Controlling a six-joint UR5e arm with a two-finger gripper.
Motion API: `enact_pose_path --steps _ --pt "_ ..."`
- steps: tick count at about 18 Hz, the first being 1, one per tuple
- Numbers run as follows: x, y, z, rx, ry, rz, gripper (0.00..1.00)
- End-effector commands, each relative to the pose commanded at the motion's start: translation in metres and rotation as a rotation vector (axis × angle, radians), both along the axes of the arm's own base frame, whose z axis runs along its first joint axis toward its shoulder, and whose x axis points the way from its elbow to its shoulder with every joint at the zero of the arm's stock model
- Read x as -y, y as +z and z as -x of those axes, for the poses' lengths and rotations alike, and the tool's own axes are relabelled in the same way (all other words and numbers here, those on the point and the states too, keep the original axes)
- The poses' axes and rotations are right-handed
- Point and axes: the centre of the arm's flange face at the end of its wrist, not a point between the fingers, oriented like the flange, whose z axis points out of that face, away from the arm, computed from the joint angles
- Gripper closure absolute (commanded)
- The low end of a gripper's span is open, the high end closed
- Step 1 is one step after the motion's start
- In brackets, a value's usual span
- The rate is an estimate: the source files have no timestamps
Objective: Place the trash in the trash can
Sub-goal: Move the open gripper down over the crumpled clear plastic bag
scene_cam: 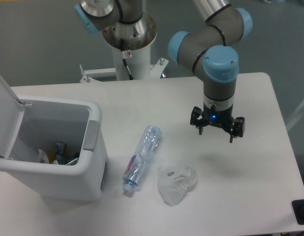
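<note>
The gripper hangs above the table with its fingers spread and nothing between them. Both pieces of trash lie on the table to its left in the picture and nearer the camera. The bag is the closer one — just below and left of the fingers. The bottle lies beyond it, its long axis slanting from the base at upper right to the cap at lower left, toward the bin. The bin stands open at far left, well apart from the gripper, so I judge the bag the shorter reach — a move down and left.
</note>
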Motion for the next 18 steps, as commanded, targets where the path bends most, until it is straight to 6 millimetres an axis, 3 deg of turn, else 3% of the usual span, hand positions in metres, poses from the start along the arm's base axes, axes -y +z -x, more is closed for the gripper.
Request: enact_pose_path --steps 11,15,18 --pt "-0.036 -0.002 -0.034 -0.002 -0.031 -0.010 0.00" --pt "-0.052 -0.013 -0.051 0.000 -0.018 -0.025 0.00" --pt "-0.072 -0.038 -0.056 0.017 0.046 -0.046 0.00"
